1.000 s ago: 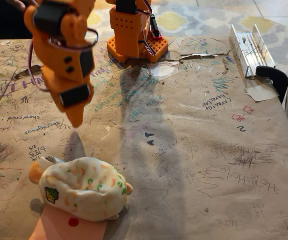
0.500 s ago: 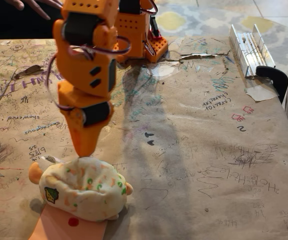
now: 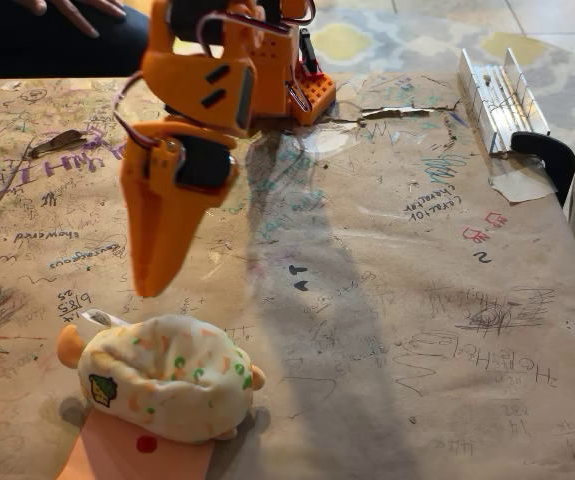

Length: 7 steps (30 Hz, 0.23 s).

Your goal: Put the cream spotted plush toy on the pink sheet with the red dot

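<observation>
Below, soft loaf-shaped cream spotted plush toy (image 3: 170, 378) on flat pink sheet (image 3: 132, 455); pincer (image 3: 151, 285) pressed together.

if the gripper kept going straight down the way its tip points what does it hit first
Probably the cream spotted plush toy, near its left end, lying just below the gripper on the pink sheet. Depth is unclear from this one view, so it might instead meet the paper-covered table behind the toy.

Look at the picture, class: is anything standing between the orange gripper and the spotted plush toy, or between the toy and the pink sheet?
Nothing visible does. The gripper hangs just above the cream spotted plush toy, with only bare paper-covered table below it. The toy already lies on the pink sheet, beside the red dot.
</observation>
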Tool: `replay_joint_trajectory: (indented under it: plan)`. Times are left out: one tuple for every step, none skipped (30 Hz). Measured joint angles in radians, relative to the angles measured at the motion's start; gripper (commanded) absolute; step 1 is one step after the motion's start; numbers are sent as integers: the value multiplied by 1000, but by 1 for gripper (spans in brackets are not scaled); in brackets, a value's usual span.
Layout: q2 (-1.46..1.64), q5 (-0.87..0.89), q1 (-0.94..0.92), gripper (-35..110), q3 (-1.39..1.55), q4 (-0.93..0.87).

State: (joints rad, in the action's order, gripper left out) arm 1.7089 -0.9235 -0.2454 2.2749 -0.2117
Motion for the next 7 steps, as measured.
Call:
replay_joint_trajectory:
  plan:
    - [-3,-6,-8,0,17,26]
    - [-15,-12,-12,0,32,54]
    - [-34,-12,-14,0,35,67]
    - [-51,-12,-14,0,32,75]
    - [-61,-14,-12,0,31,72]
    - [-67,-23,-12,0,26,60]
    - [-67,-31,-14,0,25,55]
